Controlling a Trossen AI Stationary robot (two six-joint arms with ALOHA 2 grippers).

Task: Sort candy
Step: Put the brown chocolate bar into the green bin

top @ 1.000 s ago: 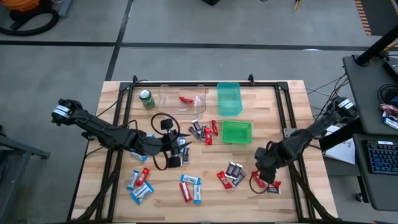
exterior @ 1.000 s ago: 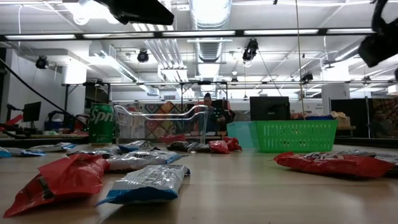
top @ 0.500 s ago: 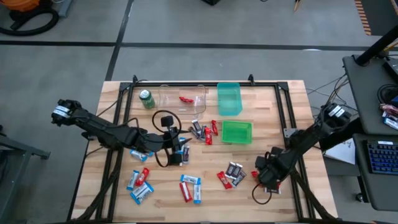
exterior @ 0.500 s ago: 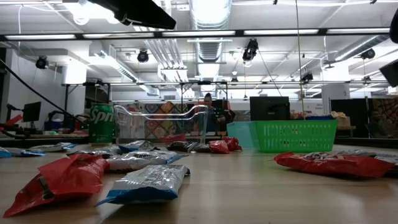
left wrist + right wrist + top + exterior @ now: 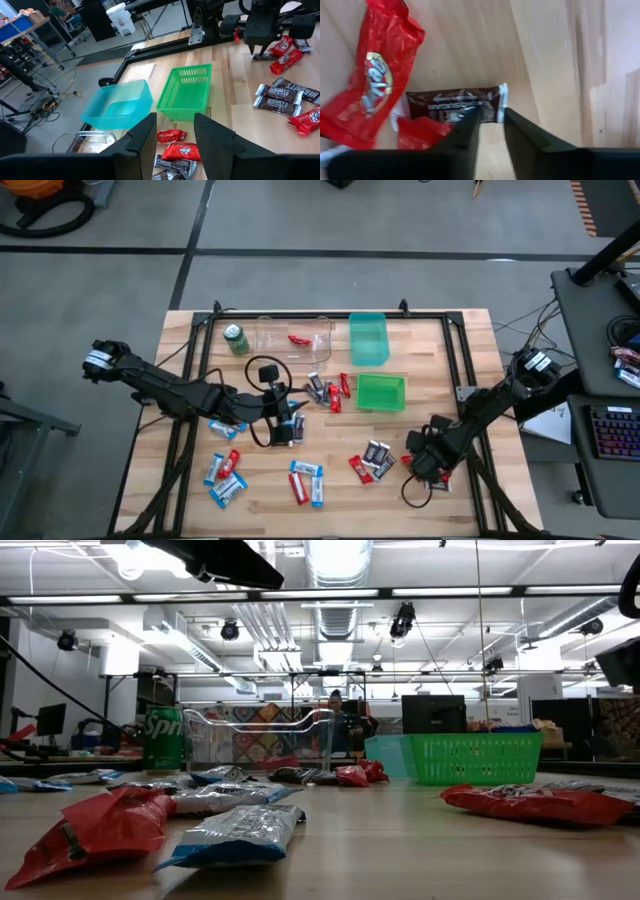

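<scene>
Right gripper (image 5: 428,465) hangs low over the near right corner of the table (image 5: 470,350), above a small cluster of candy. In the right wrist view its two fingers (image 5: 470,131) stand close together with a narrow gap, their tips at the edge of a dark brown bar (image 5: 455,105); the bar's end shows between them, but we record a narrow gap and no grip. A red bar (image 5: 375,85) lies just beside the brown one, partly over its end.

Left gripper (image 5: 290,423) hovers mid-table, left of centre, over a mixed pile. In the left wrist view its fingers (image 5: 142,142) stand apart and empty, pointed toward the green basket (image 5: 186,92) and the teal bin (image 5: 120,102), with two red bars (image 5: 172,135) lying just ahead.

We judge the step in hand to be the pick of one bar at the near right cluster. Sorting is barely begun: only one red piece (image 5: 298,338) shows in the clear tray (image 5: 265,330) at the far side, while the green basket and teal bin look empty.

The next move calls for settling the fingers across the width of the brown bar and closing without catching the overlapping red wrapper, then a lift and a carry to the far bins. Remaining candy is scattered along the near edge and in the centre.
</scene>
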